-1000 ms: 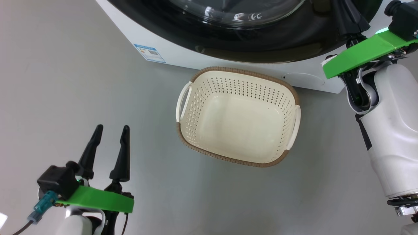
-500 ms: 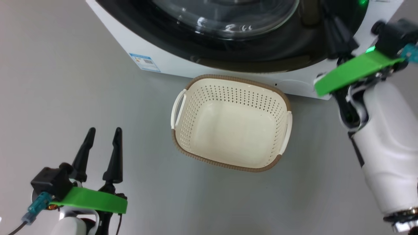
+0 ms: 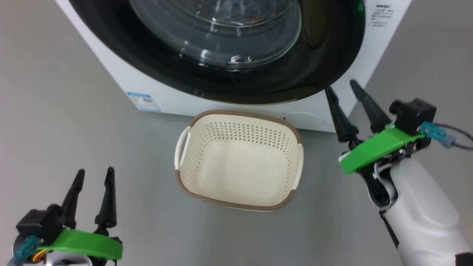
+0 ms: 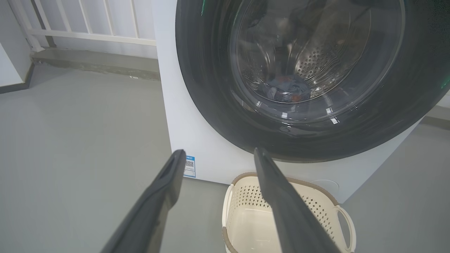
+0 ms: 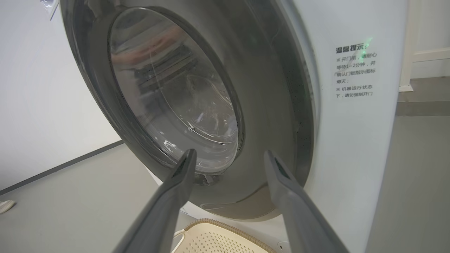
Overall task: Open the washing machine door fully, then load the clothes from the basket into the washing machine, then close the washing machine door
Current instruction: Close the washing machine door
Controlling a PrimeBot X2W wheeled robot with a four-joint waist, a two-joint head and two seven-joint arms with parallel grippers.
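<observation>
Head view: left gripper (image 3: 95, 170) and right gripper (image 3: 340, 85) are hanging spread, empty, since clothes (image 4: 284, 91) are lying behind the shut washing machine door (image 3: 321, 44).

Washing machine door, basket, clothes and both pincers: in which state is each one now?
washing machine door: shut.
basket: upright, empty.
clothes: in the drum, seen through the door.
left pincer: open, holding nothing.
right pincer: open, holding nothing.

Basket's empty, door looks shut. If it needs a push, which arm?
Right, probably: the right gripper hangs beside the washing machine door edge, jaws open, while the left gripper sits back, left of the basket.
</observation>
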